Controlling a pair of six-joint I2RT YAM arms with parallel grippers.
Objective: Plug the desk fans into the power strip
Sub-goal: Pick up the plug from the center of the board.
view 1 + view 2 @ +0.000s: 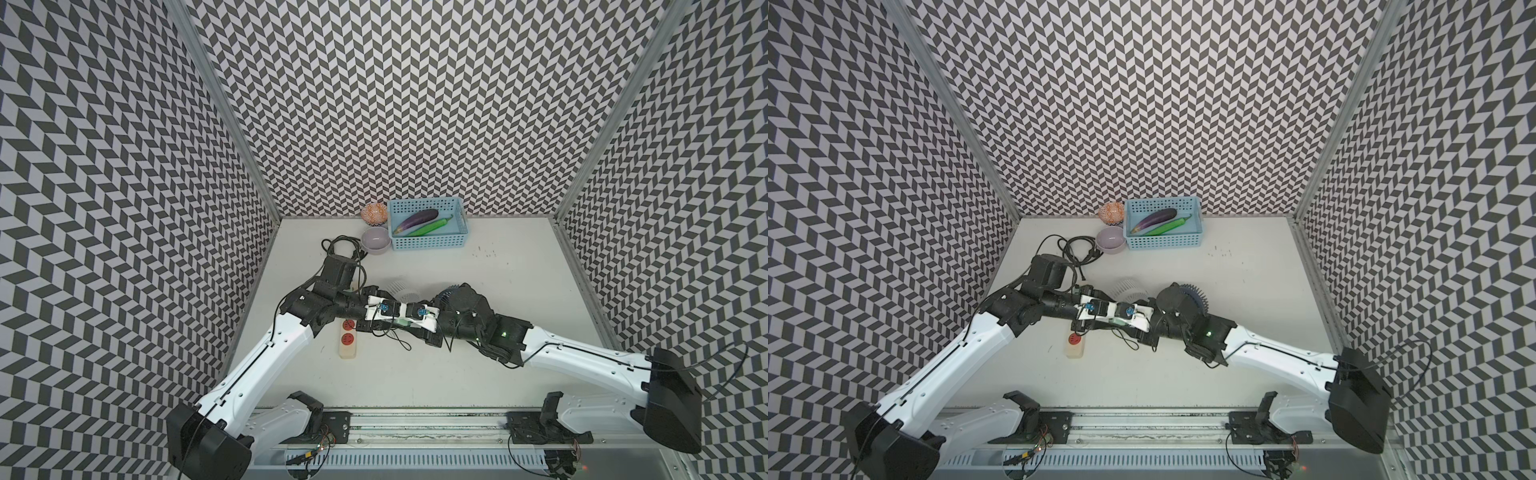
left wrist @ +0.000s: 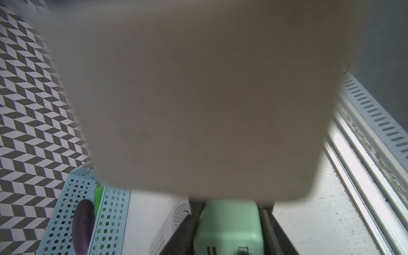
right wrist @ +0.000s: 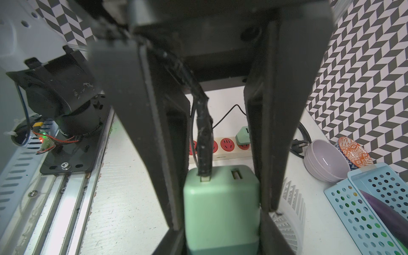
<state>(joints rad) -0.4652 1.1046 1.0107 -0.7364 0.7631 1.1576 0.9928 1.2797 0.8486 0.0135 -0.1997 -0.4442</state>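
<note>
The right gripper (image 3: 223, 217) clamps its flat, matte black fingers on the sides of a mint-green adapter (image 3: 220, 192), a smooth, round-edged cube. A rough-wrapped black cable (image 3: 204, 136) is plugged into the cube's face. The left gripper (image 2: 230, 207) meets it from the opposite end, its dark fingers flanking the same block at a narrow gap; whether they press on it cannot be told. The power strip (image 1: 348, 343), a long cream plastic bar with round red sockets, lies flat on the white table (image 1: 457, 374), partly under the left arm. A second mint adapter (image 3: 242, 135) sits in one socket.
</note>
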